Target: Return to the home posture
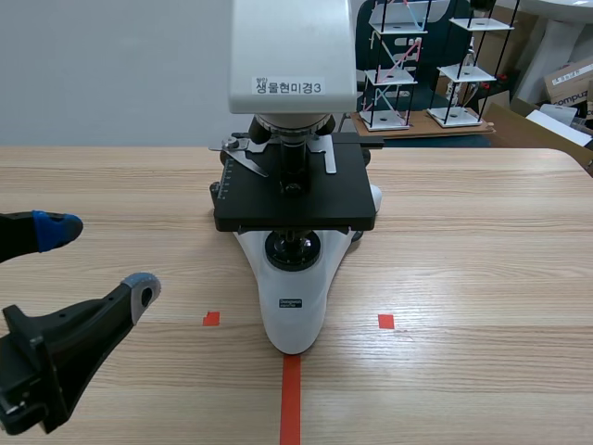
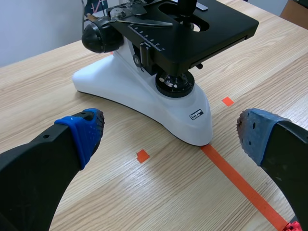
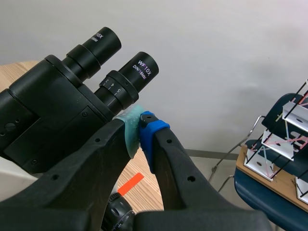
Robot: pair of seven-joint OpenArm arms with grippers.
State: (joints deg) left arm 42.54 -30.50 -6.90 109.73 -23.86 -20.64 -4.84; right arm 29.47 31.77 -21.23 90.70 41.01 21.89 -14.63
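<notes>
The right gripper (image 3: 140, 132) rises through the lower middle of the frame, its green and blue pads pressed together on nothing. The black microscope head (image 3: 48, 106) and its twin eyepieces (image 3: 137, 72) fill the upper left. A wire rack (image 3: 284, 144) stands at the lower right.

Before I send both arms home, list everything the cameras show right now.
microscope: one, white body, black stage, middle of the table, base tip at the orange-red tape line.
eyepieces: two, black, on top of the microscope.
table: one, light wood, under everything.
wire racks: at least two, white shelves on black rods, behind the table's far edge.
cardboard boxes: at least two, brown, background, far right.
left gripper: one, black with blue pads, open, low over the table, facing the microscope's base.
right gripper: one, black, pads together, raised beside the eyepieces.
</notes>
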